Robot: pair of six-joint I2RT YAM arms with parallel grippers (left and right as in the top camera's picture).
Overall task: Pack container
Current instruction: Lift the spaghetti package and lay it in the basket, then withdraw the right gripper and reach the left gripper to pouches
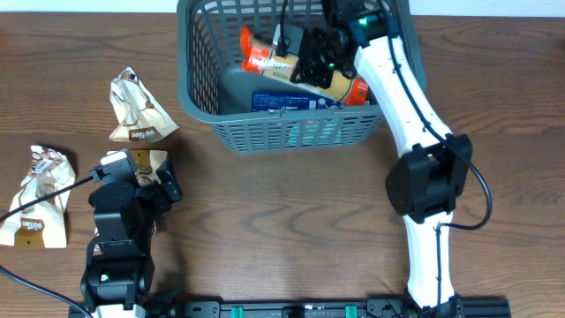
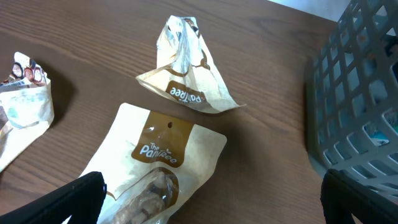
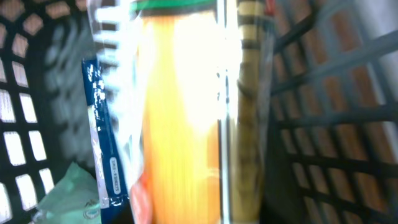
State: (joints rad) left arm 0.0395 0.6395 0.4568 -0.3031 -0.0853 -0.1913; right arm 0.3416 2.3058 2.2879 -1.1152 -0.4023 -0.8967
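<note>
The dark grey basket [image 1: 287, 132] stands at the back centre. Its lattice wall shows in the left wrist view [image 2: 360, 93] and the right wrist view [image 3: 323, 124]. My right gripper [image 1: 313, 60] is inside it, opening around a long orange-yellow pasta packet [image 1: 346, 87], which fills the blurred right wrist view [image 3: 186, 118]. A blue packet [image 1: 282, 101] lies in the basket beside it [image 3: 99, 137]. My left gripper [image 2: 217, 202] is open well above a beige pouch [image 2: 158, 158] on the table [image 1: 152, 163], not touching it.
A crumpled beige pouch [image 1: 137, 110] lies just beyond the left gripper [image 2: 183, 78]. A third pouch [image 1: 40, 199] lies at the far left [image 2: 22, 99]. The right arm [image 1: 415, 115] reaches over the basket's right side.
</note>
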